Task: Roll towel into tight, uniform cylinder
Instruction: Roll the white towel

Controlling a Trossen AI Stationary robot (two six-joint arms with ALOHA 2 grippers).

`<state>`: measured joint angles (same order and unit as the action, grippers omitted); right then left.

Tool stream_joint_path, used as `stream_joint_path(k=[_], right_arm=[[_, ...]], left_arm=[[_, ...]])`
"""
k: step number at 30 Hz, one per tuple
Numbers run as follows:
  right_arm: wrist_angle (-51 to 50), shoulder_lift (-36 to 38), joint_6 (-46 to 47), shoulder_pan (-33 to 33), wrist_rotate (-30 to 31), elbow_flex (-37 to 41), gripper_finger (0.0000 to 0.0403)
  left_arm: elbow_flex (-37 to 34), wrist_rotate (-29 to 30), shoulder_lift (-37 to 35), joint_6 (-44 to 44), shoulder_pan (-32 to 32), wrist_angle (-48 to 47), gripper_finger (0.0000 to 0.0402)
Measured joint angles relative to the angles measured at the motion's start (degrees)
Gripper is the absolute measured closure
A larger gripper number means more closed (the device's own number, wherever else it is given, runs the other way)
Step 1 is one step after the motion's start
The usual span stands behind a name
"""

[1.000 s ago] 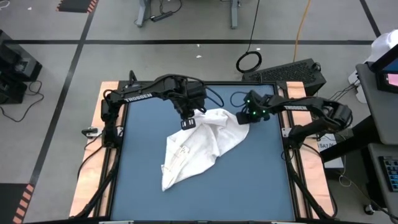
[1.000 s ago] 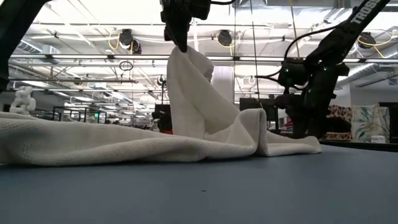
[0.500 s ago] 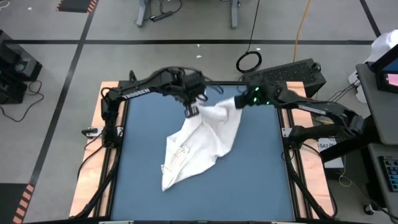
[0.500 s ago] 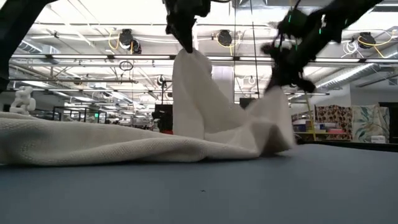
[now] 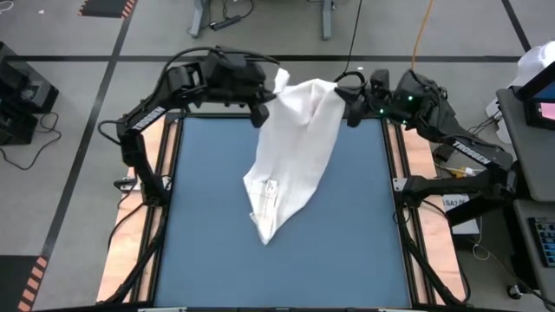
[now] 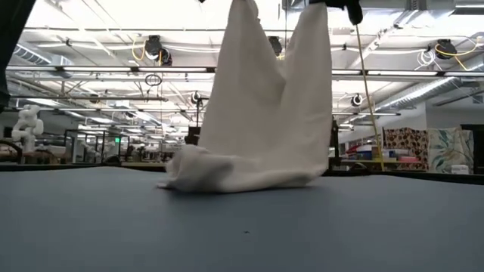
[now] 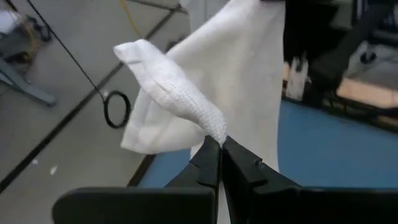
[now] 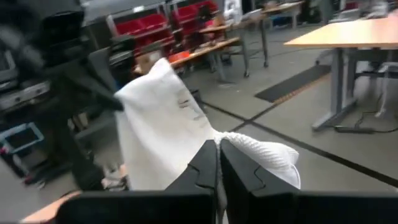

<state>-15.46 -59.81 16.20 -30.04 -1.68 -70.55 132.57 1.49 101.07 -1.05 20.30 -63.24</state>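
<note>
The white towel point(image 5: 295, 143) hangs between my two grippers above the table's far edge. Its lower end point(image 6: 203, 171) lies bunched on the blue table point(image 5: 208, 260). My left gripper point(image 7: 221, 144) is shut on the towel's upper left corner, and my right gripper point(image 8: 218, 149) is shut on its upper right corner. Seen from above, the left gripper point(image 5: 263, 111) and the right gripper point(image 5: 349, 106) stand about a towel's width apart. In the low view both grippers are cut off at the top edge. My left gripper pinches a bunched corner of the towel point(image 7: 208, 121) between its two fingertips, slanting down from the table's left. The cloth folds over beyond the fingers and hangs slack below. My right gripper pinches the other top corner point(image 8: 239, 144) between its fingertips, coming level from the table's right. The corner's tip sticks out past the fingers, and the towel drops from there, its lower end on the table.
Wooden rails point(image 5: 154, 186) border the table on both sides. A keyboard-like black unit point(image 5: 408, 97) and a cable ring point(image 5: 347, 85) lie on the floor beyond the far edge. Bare blue surface lies near and left of the towel's lower end.
Both grippers have risen and gone toward the table's far edge, the right one tipping up to level with the towel's right corner. The towel, spread on the table before, now hangs from its two top corners. Its near end has slid toward the far edge.
</note>
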Motion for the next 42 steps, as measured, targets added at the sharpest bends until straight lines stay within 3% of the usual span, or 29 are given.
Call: stream_joint_path(k=[6, 12, 16, 19, 23, 26, 29, 33, 36, 42], right_arm=[[-6.6, -1.0, -1.5, 5.7, 0.0, 0.0, 0.0403], [-7.3, -3.0, -2.4, 12.1, -0.1, 0.0, 0.0403], [-9.3, -4.2, -1.9, 16.0, -0.1, 0.0, 0.0403], [-13.9, -4.2, -1.9, 18.9, -0.1, 0.0, 0.0403], [-21.9, -4.2, -1.7, 23.1, -0.1, 0.0, 0.0402], [-28.8, -4.3, -0.7, 26.1, -0.1, 0.0, 0.0402], [-34.6, -5.8, -0.3, 29.0, -0.1, 0.0, 0.0402], [-39.1, -8.0, -0.3, 32.3, -0.1, 0.0, 0.0402], [-40.6, -9.9, 1.5, 33.9, 0.1, 0.0, 0.0402], [-42.9, -13.4, 6.4, 36.2, 0.2, 0.0, 0.0402]], left_arm=[[-0.1, -3.7, 0.2, -0.3, 0.3, -9.8, 0.0391], [-0.2, -3.9, 3.3, -10.3, -1.9, -9.5, 0.0391], [-0.4, -4.4, 5.0, -11.7, -4.2, -11.3, 0.0391], [-2.4, -9.6, 5.8, -11.7, -6.3, -11.4, 0.0382], [-5.3, -19.2, 5.6, -12.1, -8.8, -11.4, 0.0332], [-6.4, -22.4, 5.7, -11.9, -10.2, -15.0, 0.0271], [-6.4, -22.3, 5.7, -8.7, -10.6, -16.5, 0.0203], [-6.4, -15.3, 5.6, -5.0, -10.1, -12.0, 0.0130], [-9.2, -13.0, 5.5, -2.5, -9.3, -6.3, 0.0106], [-21.1, -22.5, 5.7, -0.6, -8.7, 2.2, 0.0114]])
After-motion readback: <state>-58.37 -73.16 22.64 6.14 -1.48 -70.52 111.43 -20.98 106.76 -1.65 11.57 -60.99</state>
